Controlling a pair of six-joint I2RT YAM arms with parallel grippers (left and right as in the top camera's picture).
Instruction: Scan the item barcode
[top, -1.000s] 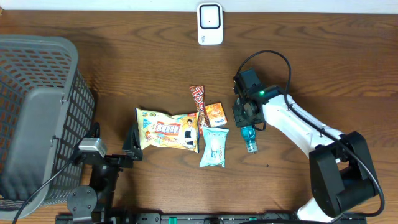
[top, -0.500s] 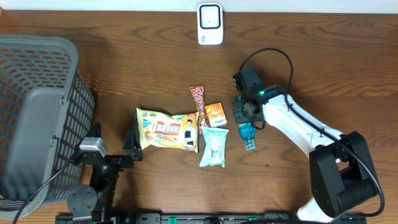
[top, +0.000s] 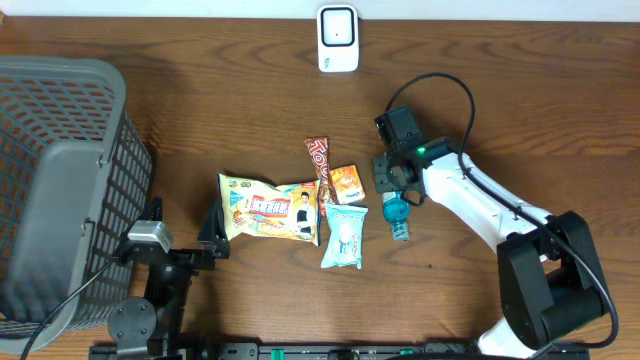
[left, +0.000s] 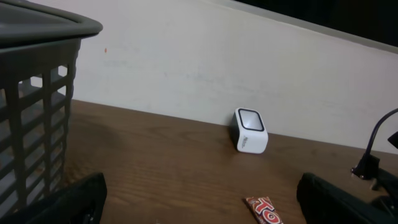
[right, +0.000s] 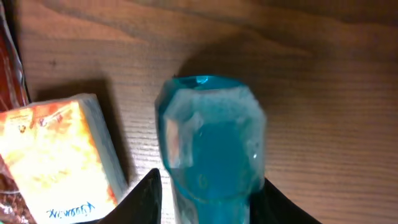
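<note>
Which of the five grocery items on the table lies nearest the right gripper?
The blue bottle, straddled by the right gripper; the other four lie farther away, to its left.

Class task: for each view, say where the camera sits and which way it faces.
Overhead: above the table, facing straight down; left gripper and right gripper show.
Left wrist: on the left gripper, facing the wall and scanner; own fingers show.
Right wrist: on the right gripper, facing down at the blue bottle; own fingers show.
Shared: overhead and left wrist both show the scanner and basket.
</note>
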